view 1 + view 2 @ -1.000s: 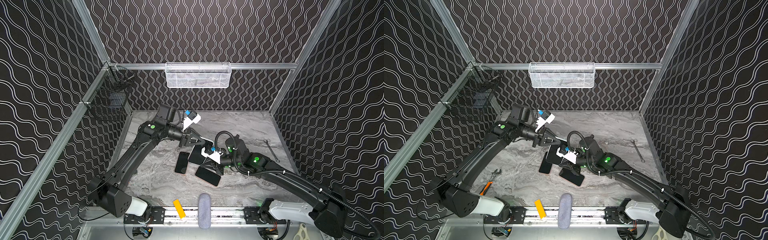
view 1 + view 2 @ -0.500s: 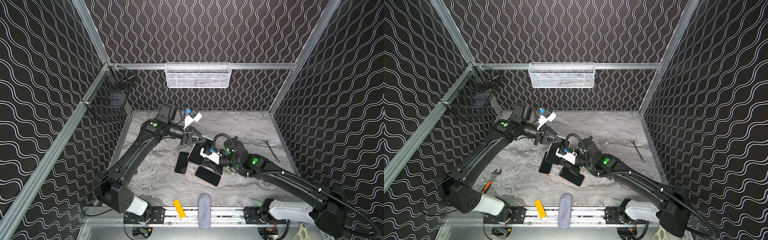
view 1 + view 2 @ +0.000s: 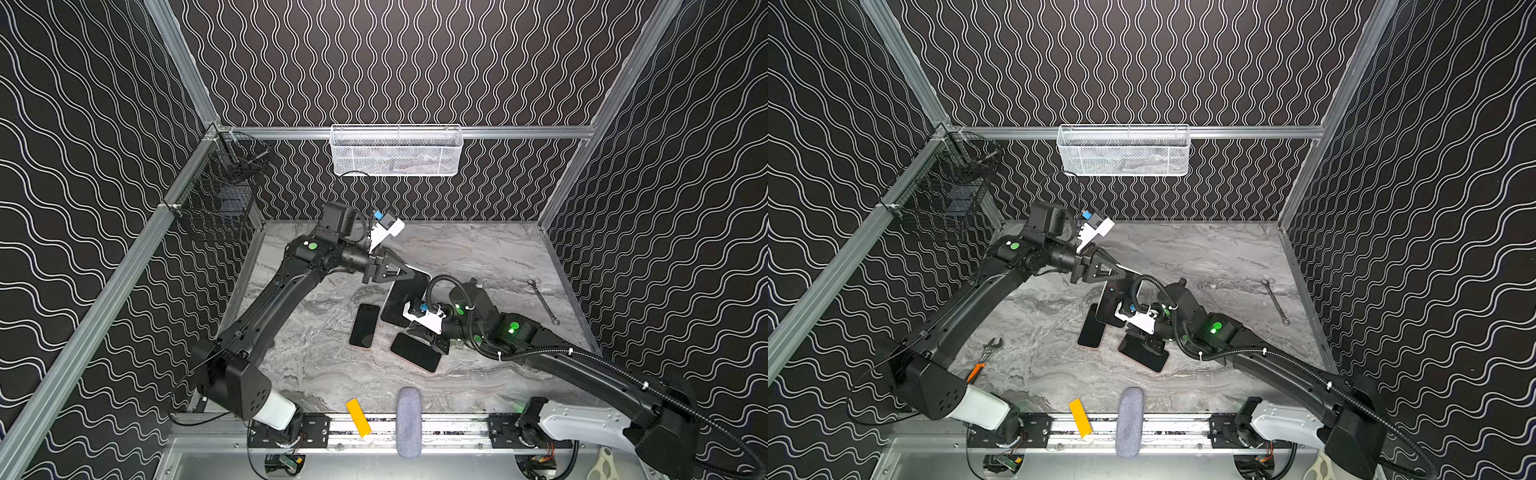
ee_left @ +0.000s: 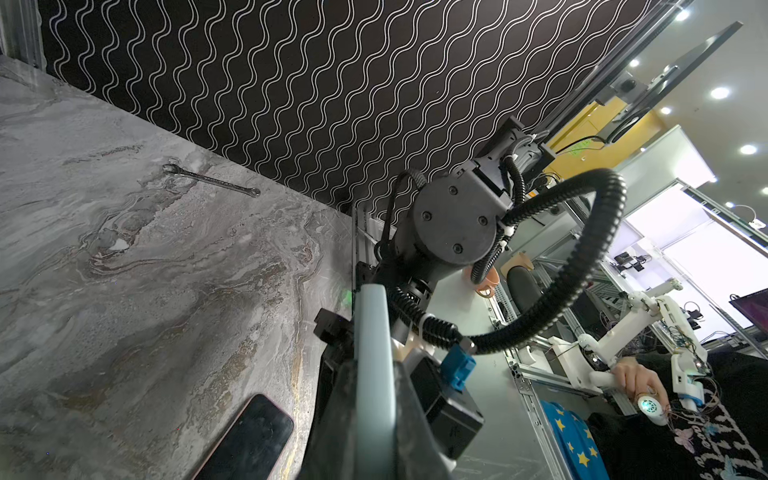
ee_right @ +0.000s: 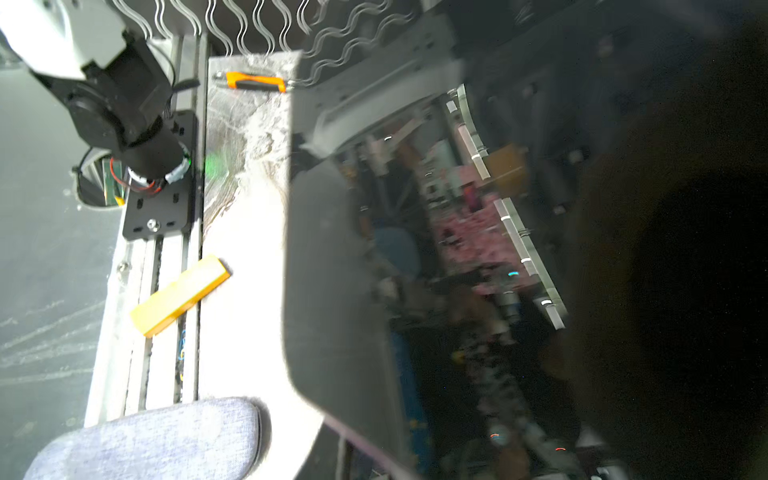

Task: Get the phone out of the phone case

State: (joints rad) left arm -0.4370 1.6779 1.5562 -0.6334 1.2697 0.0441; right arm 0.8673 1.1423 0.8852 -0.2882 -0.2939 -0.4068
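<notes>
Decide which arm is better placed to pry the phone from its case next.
Right, probably. The left gripper is shut on the raised phone at its top end, steadying it; the right gripper sits by its lower end, where prying could start.

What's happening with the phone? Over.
Left gripper: jaws shut on phone, tilted up. Right gripper at its lower end, jaws unclear. Two loose phones lie close by.

I'm in a robotics lab: wavy-patterned walls on aluminium framing enclose my cell. Beyond it stands more robot hardware (under ceiling spotlights).
</notes>
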